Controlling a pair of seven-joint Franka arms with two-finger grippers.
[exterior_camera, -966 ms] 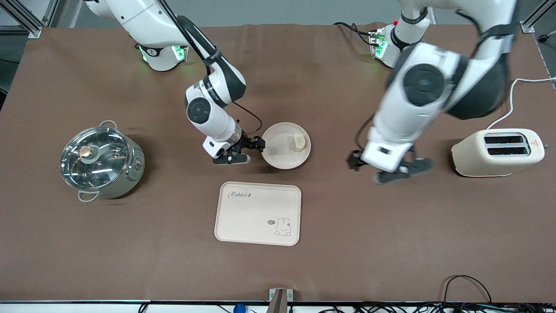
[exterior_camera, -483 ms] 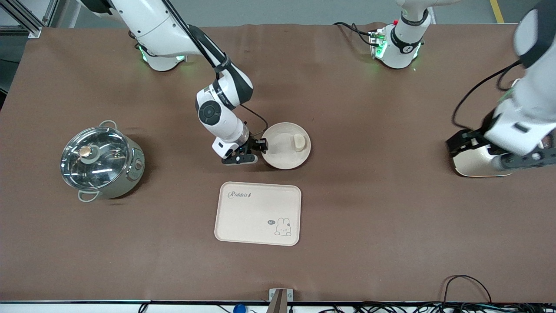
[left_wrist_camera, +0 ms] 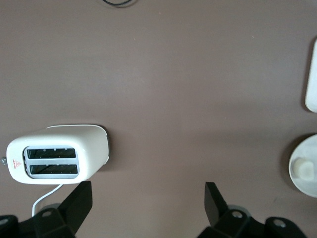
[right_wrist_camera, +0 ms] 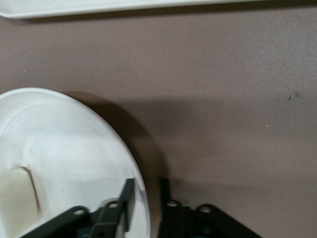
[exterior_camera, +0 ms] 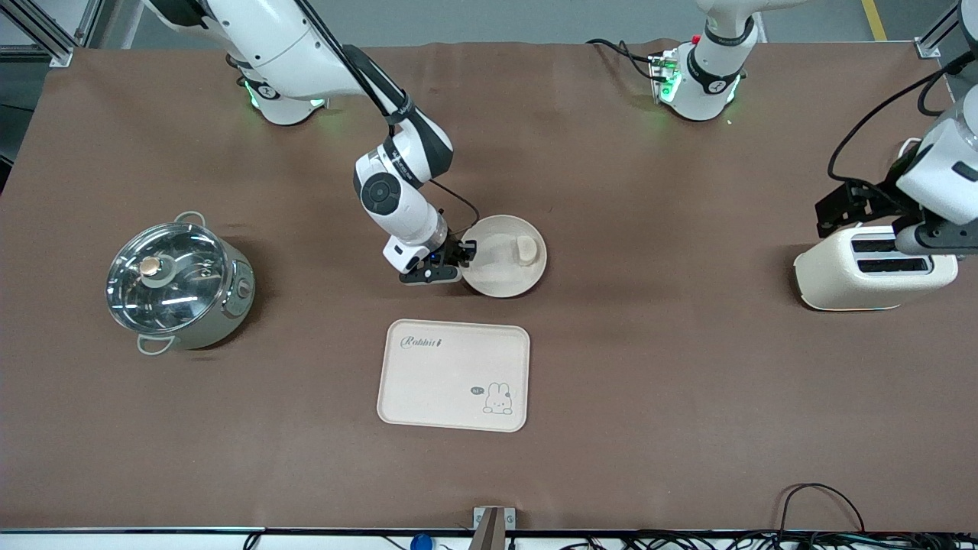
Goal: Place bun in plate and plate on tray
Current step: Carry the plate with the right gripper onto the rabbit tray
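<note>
In the right wrist view, the round cream-white plate (right_wrist_camera: 74,163) and the small cream bun (right_wrist_camera: 17,201) on it are cut by the picture's edge, as is the cream rectangular tray (right_wrist_camera: 124,6). In the front view, the left arm's black two-finger gripper (exterior_camera: 879,218) hides part of the cream two-slot toaster (exterior_camera: 848,279).

Right arm: reaches from its base down to mid-table, wrist bent low
Right gripper (exterior_camera: 457,263): down at table level — fingers (right_wrist_camera: 128,201) drawn close, one on each side of the plate (exterior_camera: 500,281) rim, closing on it
Left arm: raised at its own end of the table, waiting
Left gripper (left_wrist_camera: 146,208): up in the air — fingers spread wide, holding nothing
</note>
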